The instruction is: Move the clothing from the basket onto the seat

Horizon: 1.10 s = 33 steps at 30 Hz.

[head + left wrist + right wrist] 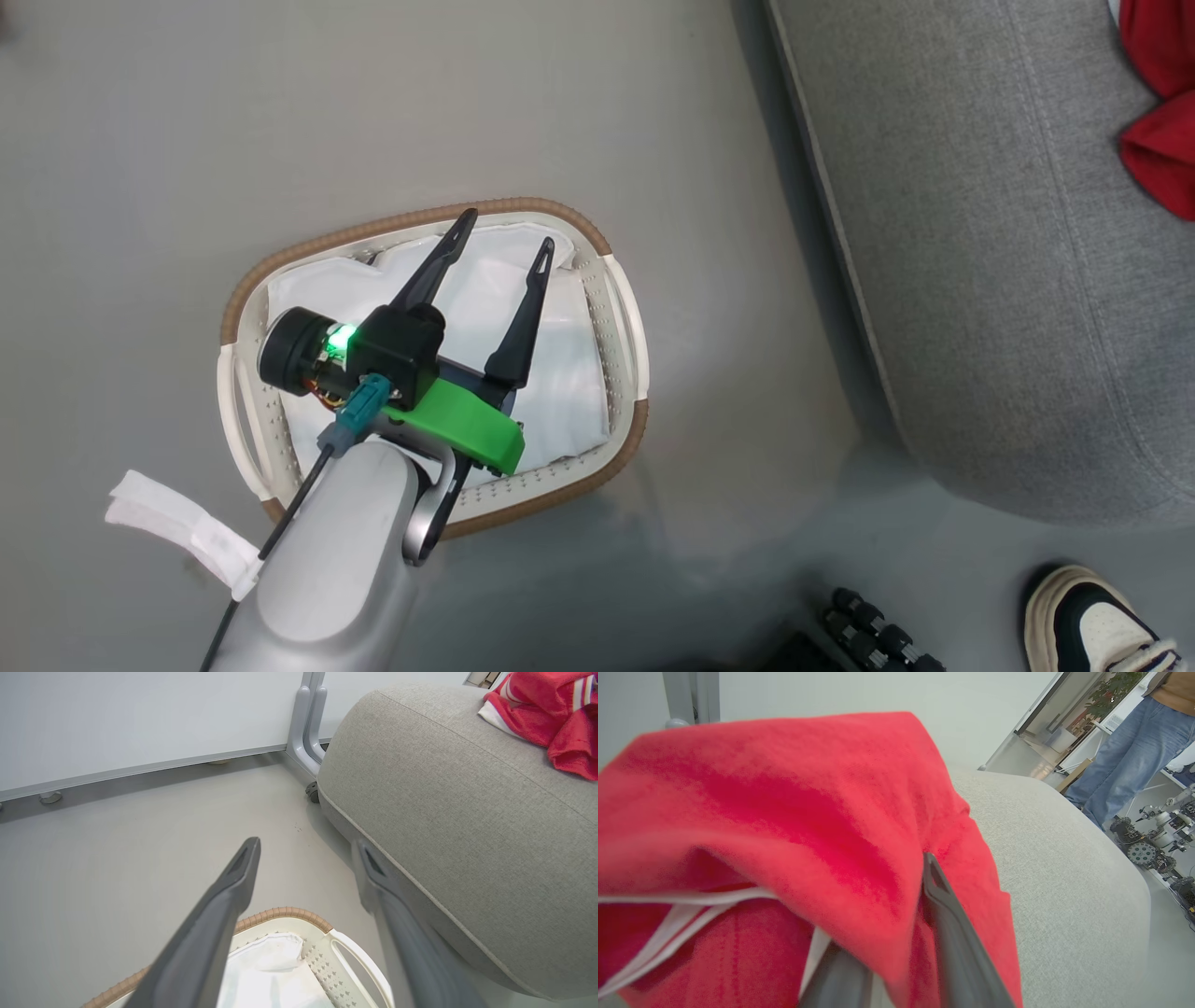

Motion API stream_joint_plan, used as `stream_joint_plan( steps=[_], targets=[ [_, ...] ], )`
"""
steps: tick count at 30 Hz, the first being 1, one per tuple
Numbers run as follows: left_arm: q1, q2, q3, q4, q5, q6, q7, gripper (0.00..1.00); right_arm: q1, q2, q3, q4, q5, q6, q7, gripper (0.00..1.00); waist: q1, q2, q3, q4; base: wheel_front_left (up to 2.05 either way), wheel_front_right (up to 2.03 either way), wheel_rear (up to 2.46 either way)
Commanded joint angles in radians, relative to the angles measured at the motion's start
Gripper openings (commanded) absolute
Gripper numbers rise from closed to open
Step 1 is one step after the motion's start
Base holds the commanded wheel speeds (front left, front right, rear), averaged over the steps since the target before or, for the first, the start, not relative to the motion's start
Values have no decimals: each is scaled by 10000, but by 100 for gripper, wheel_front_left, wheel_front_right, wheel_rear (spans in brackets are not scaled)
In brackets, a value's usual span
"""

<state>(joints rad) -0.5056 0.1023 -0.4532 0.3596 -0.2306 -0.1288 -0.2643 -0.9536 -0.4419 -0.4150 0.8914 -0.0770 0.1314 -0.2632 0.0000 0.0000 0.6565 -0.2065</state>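
Right wrist view: clothing draped across right fingers over the seat, grip indeterminate; left fingers splayed above basket; letting go judged next.

— Any writing to read here, a label, a brand, a number?

— None that can be read. The clothing, well apart from the basket, carries white stripes and white trim. I make out no letters on it.

— And the white tag just beside the basket's rim?

— The tag on the cable looks blank, or too blurred to tell. The shoe, well apart from the basket, has dark and white panels with no legible mark.
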Motion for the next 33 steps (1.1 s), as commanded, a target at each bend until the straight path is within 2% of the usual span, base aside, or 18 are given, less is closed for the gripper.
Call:
stream_joint_plan(
  steps=[1,11,17,23,33],
  targets=[
    [-131,21,13,32,33,-34,0,100,244,91,-108,-142,-97,-14,-21,100,0,0,10,50,0,0,0],
    [355,-119,336,215,-120,-34,-2,100,2209,966,75,-1390,263,-14,-21,100,0,0,-1099,-154,0,0,0],
    [928,-164,900,311,71,42,0,100,3388,1127,1029,-2045,529,-14,-21,100,0,0,-1957,-225,0,0,0],
    [1610,-238,1649,222,192,184,0,100,4166,1590,1962,-2693,1179,-14,-21,100,0,0,-2726,-42,0,0,0],
    [2568,-373,3174,55,567,675,-2,100,4393,2443,3990,-3543,1782,-14,-19,100,0,0,-3749,934,0,0,0]
  ],
)
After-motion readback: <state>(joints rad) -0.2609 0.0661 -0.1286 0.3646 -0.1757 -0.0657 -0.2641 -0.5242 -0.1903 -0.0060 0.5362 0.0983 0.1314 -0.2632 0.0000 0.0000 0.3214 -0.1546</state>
